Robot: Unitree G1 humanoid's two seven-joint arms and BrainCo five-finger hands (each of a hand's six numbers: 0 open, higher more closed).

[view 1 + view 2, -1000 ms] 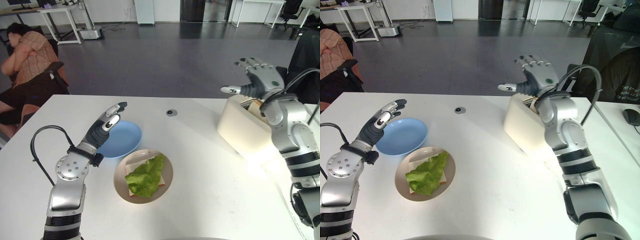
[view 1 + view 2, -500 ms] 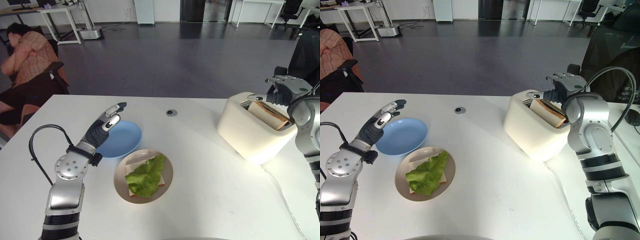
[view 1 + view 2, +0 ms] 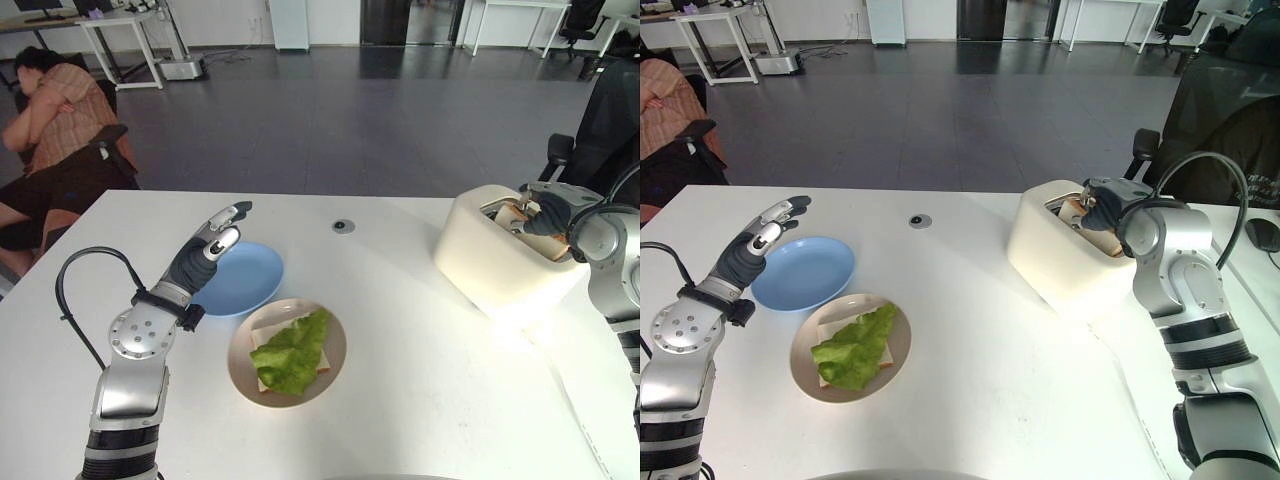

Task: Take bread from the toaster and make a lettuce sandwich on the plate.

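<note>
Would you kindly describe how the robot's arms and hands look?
The left arm and right arm have silver shells with round joint caps and black bands; a black cable loops beside each. The left hand and right hand are dark grey with lighter accents.

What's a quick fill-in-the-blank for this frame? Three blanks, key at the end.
The ____ hand is at the slot of the toaster. The lettuce lies on the beige plate, not the ____ one. The left hand, fingers open, holds ____.
Missing: right; blue; nothing.
</note>
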